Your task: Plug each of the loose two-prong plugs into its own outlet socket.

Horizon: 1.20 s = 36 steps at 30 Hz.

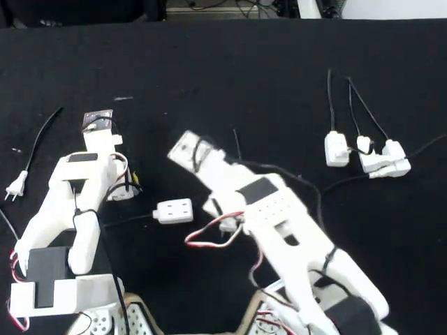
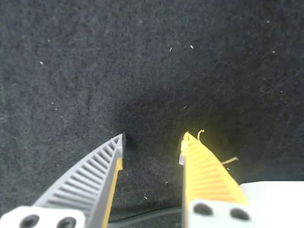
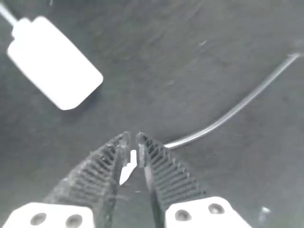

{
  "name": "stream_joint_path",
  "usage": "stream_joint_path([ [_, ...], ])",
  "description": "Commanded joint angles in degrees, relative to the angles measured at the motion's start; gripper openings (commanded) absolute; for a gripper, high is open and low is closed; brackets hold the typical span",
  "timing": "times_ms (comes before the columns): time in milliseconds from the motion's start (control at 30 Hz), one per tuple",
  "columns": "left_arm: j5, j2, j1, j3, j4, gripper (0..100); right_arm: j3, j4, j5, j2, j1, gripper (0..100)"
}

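Presently, right fingers (image 3: 171,173) clench a small white plug (image 3: 128,167) on dark cord (image 3: 237,107); left fingers (image 2: 204,168) released.

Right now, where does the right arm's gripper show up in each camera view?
High view: right gripper just left of centre, pointing up and to the left.
Right wrist view: right gripper in the foreground, shut on a small white piece.
Left wrist view: left gripper, open, above the black cloth.
Shared landmark: the black cloth under both grippers.
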Motion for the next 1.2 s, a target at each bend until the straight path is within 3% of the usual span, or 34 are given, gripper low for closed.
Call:
stream_joint_path([
  [0, 0.62, -0.44, -0.57, 0.04, -0.88, 20, -2.77, -0.62, 2.11, -1.98, 6.86, 2.1],
  [200, 0.62, -0.53, -0.57, 0.04, -0.88, 20, -1.54, 4.75, 11.69, 6.29, 9.93, 2.1],
  [433, 0.62, -0.53, -0.57, 0.04, -0.88, 20, -1.45, 4.66, 16.53, 17.98, 3.78, 2.1],
  [567, 0.62, -0.53, -0.57, 0.04, -0.97, 20, -1.54, 4.75, 15.74, 18.07, -3.34, 2.1],
  [733, 0.62, -0.35, -0.57, 0.04, -0.97, 20, -1.63, 0.79, 8.18, 13.93, -8.53, 2.1],
  [933, 0.62, -0.26, -0.57, 0.04, -0.97, 20, -1.89, -2.90, 7.30, 11.91, -8.53, 2.1],
  [1167, 0.62, -0.26, -0.57, 0.04, -0.97, 20, -4.00, 4.92, 7.30, 4.09, -2.11, 2.1],
])
